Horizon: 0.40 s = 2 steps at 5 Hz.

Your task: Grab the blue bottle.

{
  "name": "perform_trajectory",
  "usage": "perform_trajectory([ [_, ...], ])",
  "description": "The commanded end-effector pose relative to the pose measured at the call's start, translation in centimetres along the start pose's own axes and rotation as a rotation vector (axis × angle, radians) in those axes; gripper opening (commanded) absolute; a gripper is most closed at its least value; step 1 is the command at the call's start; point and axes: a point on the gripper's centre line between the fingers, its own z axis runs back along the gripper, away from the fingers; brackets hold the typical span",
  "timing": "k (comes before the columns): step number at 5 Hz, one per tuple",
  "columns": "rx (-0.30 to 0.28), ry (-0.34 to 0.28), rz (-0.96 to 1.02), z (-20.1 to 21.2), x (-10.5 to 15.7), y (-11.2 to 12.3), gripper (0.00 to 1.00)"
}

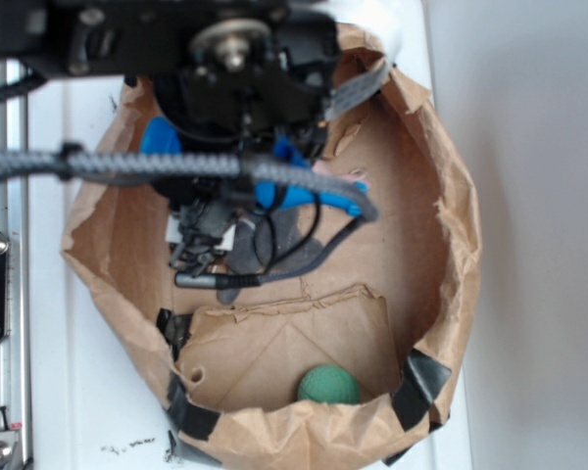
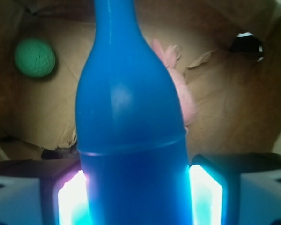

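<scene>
You had the gripper (image 2: 133, 197) pinching the smooth bright blue plastic bottle (image 2: 129, 122) at its cylindrical body, one pad pressed against each side. The bottle sat inside the crumpled brown paper bag (image 1: 441, 196), neck pointing away from the wrist camera. A small green ball (image 2: 35, 57) and a pink plush toy (image 2: 180, 91) lay beyond it.

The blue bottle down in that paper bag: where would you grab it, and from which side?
Around the wide cylindrical body of the blue bottle, from above, fingers either side. That stretch has straight parallel walls; the neck tapers and would slip. The gripper already straddles the body there.
</scene>
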Motion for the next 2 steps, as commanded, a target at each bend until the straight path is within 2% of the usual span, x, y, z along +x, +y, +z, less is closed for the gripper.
perform_trajectory([
  [1, -0.008, -0.071, -0.021, 4.66, 1.26, -1.32, 0.0],
  [2, 0.017, -0.074, -0.029, 4.68, 1.21, -1.54, 0.0],
])
